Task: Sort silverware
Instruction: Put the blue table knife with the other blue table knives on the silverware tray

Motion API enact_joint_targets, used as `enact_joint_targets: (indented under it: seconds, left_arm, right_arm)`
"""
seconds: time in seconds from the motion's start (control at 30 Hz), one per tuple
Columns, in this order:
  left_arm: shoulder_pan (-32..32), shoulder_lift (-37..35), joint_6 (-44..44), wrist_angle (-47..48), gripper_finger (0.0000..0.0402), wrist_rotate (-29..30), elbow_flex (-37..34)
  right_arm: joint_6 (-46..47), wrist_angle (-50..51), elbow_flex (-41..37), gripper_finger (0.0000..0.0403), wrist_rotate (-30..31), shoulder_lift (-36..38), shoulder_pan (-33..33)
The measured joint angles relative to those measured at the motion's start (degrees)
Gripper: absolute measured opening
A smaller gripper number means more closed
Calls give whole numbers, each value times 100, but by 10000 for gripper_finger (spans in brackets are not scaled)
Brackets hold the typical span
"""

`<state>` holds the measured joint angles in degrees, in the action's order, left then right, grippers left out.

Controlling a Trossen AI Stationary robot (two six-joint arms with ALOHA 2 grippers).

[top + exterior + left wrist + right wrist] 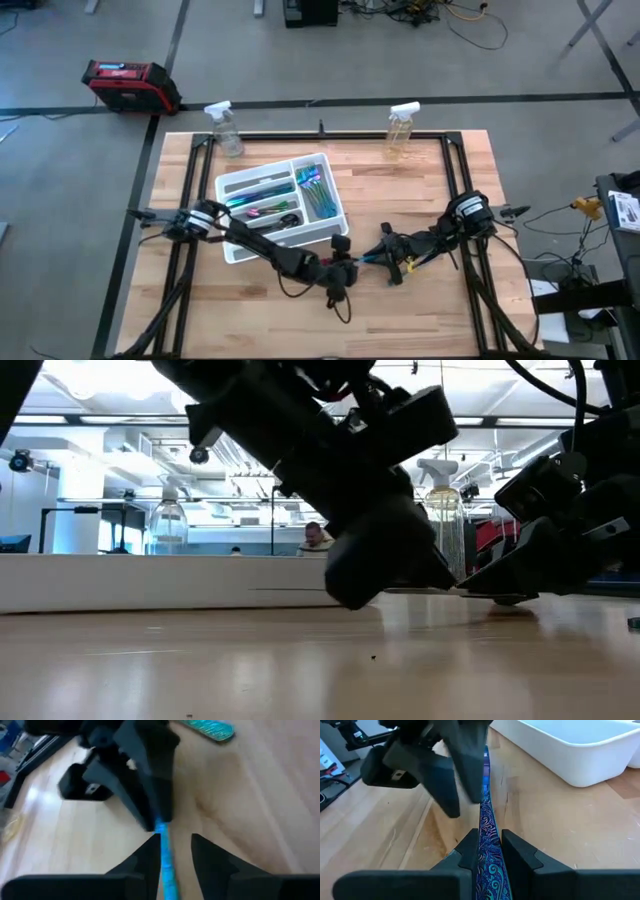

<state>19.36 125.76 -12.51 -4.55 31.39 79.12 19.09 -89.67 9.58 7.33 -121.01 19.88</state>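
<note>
A slim utensil (367, 259) with a blue and teal patterned handle stretches between my two grippers near the table's middle. My right gripper (487, 847) comes from the right and is shut on it. My left gripper (175, 850) faces it from the left and is open, with the utensil's thin blue end (165, 852) running between its fingers, close by one of them. The white tray (285, 240) behind them holds more iridescent silverware (312, 190) in its compartments. Another teal piece (210, 727) lies on the wood beyond the right gripper. My right gripper pinches the utensil's patterned handle (487, 827) between its two fingers. The fingers come about level from the table's right and lie along the utensil. The utensil sticks straight out ahead of them toward the left gripper. I cannot tell whether it is clear of the table.
Two clear spray bottles (225, 128) (402, 128) stand at the table's far edge. The tray's near wall (570, 755) is close beside the grippers. A red case (130, 85) sits on the floor beyond the table. A person (318, 538) shows far off in the room.
</note>
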Motion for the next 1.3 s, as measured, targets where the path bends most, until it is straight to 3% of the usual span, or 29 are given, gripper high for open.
enact_joint_targets:
  seconds: [0.17, 0.3, 0.57, 0.77, 1.07, 1.2, 1.3]
  left_arm:
    - [-50, 10, 273, 187, 140, 289, 26]
    - [-109, 12, 585, 293, 161, -115, 17]
    - [-205, 10, 784, 302, 168, -235, -7]
    - [-227, 12, 628, 395, 141, -238, -16]
    - [-221, 10, 590, 544, 62, -235, -18]
    - [-200, 10, 619, 587, 16, -199, 39]
    - [-166, 10, 792, 581, 7, -238, 94]
  right_arm:
    - [16, 0, 28, 53, 61, 0, 46]
    - [42, 0, 66, 49, 75, 0, 53]
    - [37, -2, 110, 51, 114, 0, 55]
    - [159, 0, 126, 49, 206, 44, 59]
    - [468, 32, 172, 52, 282, 177, 88]
    - [488, 26, 180, 72, 287, 181, 92]
    - [492, 24, 173, 95, 274, 216, 94]
